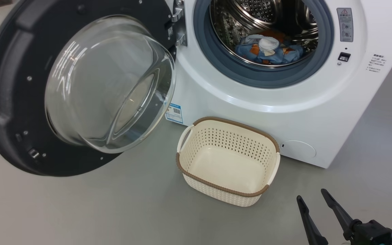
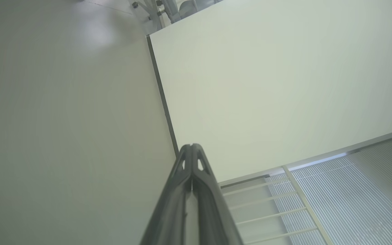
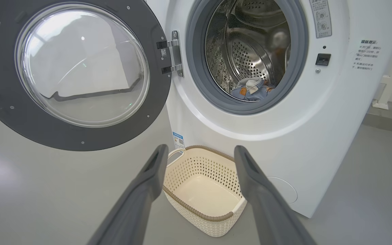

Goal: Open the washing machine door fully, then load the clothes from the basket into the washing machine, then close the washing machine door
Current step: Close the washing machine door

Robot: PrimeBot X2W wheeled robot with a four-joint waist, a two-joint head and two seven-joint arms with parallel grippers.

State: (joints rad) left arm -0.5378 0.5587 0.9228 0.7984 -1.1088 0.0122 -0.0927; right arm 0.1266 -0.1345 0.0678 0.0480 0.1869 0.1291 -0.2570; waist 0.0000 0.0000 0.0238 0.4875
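Closure is judged the outstanding step. Left tool, fingers pressed together, faces a pale wall panel. Round black-rimmed glass-bowled washing machine door hangs fully open; push its outer rim, not the glass, until latched. Blue-and-cream clothes lie in the drum of the white front-loading washing machine. Cream perforated plastic basket stands empty on smooth grey floor. Right tool is spread, holding nothing.

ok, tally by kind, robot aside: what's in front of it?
washing machine: 1
door: 1, swung open
basket: 1, empty, on the floor
heap of clothes: 1, in the drum, blue patterned fabric with a white piece
Total: 4
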